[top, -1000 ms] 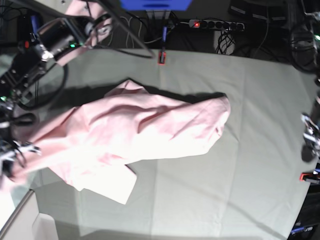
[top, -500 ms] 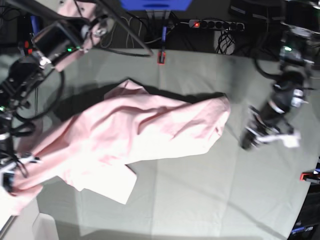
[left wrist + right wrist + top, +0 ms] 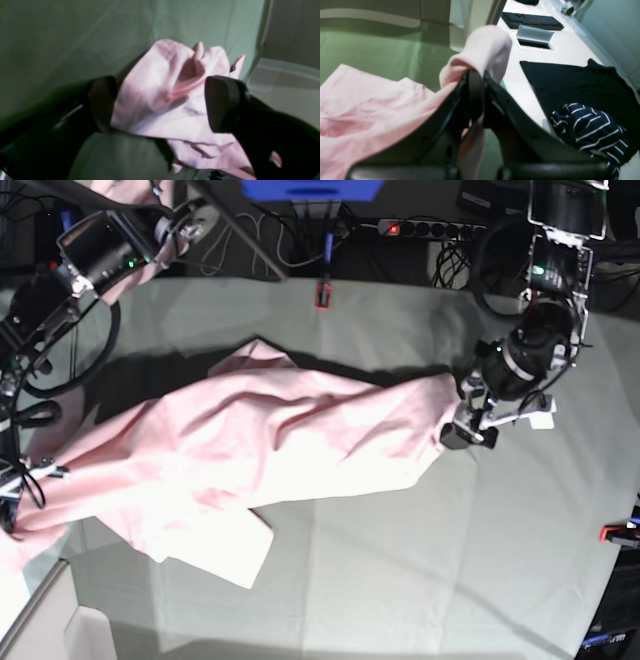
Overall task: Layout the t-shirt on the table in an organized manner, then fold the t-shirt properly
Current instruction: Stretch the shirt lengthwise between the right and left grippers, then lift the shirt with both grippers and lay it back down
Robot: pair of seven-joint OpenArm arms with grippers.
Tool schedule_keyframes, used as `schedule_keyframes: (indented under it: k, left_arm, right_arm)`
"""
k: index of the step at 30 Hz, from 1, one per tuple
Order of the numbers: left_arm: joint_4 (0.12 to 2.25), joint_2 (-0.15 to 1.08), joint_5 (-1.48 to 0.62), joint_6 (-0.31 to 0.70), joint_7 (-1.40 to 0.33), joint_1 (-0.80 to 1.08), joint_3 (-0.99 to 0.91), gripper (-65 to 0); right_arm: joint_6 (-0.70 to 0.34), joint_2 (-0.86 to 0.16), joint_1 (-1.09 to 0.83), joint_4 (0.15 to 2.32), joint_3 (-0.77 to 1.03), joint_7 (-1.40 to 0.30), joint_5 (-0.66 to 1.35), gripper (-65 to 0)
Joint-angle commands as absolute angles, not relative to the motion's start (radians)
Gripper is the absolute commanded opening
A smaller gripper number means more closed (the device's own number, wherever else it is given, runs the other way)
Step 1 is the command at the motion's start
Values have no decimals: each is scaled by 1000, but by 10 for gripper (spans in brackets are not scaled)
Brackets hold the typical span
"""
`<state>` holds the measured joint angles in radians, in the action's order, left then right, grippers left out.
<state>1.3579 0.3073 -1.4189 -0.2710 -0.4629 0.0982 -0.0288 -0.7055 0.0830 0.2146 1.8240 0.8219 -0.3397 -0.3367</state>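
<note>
Where the right gripper (image 3: 475, 97) filled the near foreground of its wrist view, its black jaws were pressed together on a bunched fold of the shirt (image 3: 367, 105), and the pinched cloth rose above them in a soft rounded hump. Its lower body was cut off by the frame edge. In the base view that gripper was hard to make out at the left edge, half lost among cables and pink cloth.

The left gripper (image 3: 160, 105) stood wide apart, its two blunt dark pads (image 3: 222, 102) flanking a crumpled end of the shirt; whether either pad touched the fabric could not be told, the picture being blurred. Nothing was clamped between them.

The shirt (image 3: 270, 450) lay as a long creased pale pink mass across the table (image 3: 450, 570), thin and matte, its left end trailing over the edge. No lettering showed. The table cloth was grey-green and faintly creased. Beyond the far edge sat a small red clamp (image 3: 323, 295).
</note>
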Motion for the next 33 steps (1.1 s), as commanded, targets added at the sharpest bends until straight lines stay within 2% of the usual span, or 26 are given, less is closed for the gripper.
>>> schedule_keyframes:
  k: [1, 3, 4, 5, 7, 8, 9, 12, 13, 19, 25, 33]
  left_arm:
    - [1369, 283, -1484, -283, -478, 68, -30, -111]
    - [1368, 249, -1426, -282, -478, 58, -30, -140]
    - [1372, 236, -1403, -282, -478, 56, -31, -178]
    - [1379, 223, -1386, -282, -478, 50, -31, -248]
    - [1380, 208, -1379, -280, -476, 12, -31, -450]
    - [1376, 208, -1376, -280, -470, -10, -31, -571]
    - [1374, 208, -1376, -280, -475, -33, -35, -650]
    - [1376, 228, -1377, -280, -473, -96, -42, -622]
    - [1382, 248, -1377, -280, -470, -114, -48, -650]
    - [1415, 346, -1385, -280, -475, -260, -143, -648]
    - [1412, 453, -1386, -280, -475, -441, -142, -648]
    - [1400, 513, -1386, -280, -475, -624, -140, -648]
  right_arm:
    - [-698, 73, 232, 1837, 820, -306, -318, -650]
    - [-698, 73, 232, 1827, 819, -306, -318, -650]
    - [-698, 73, 232, 1825, 822, -306, -318, -650]
    - [-698, 73, 232, 1824, 823, -306, -318, -650]
    - [-698, 71, 232, 1821, 823, -306, -318, -650]
    - [-698, 70, 232, 1821, 823, -306, -318, -650]
    - [-698, 70, 232, 1821, 823, -306, -318, -650]
    - [-698, 70, 232, 1827, 823, -306, -318, -650]
    - [-698, 70, 232, 1831, 823, -306, -318, -650]
    - [-698, 77, 249, 1906, 817, -306, -289, -650]
    - [-698, 79, 231, 1994, 745, -306, -177, -650]
    - [-698, 150, 243, 2034, 710, -300, -177, -650]
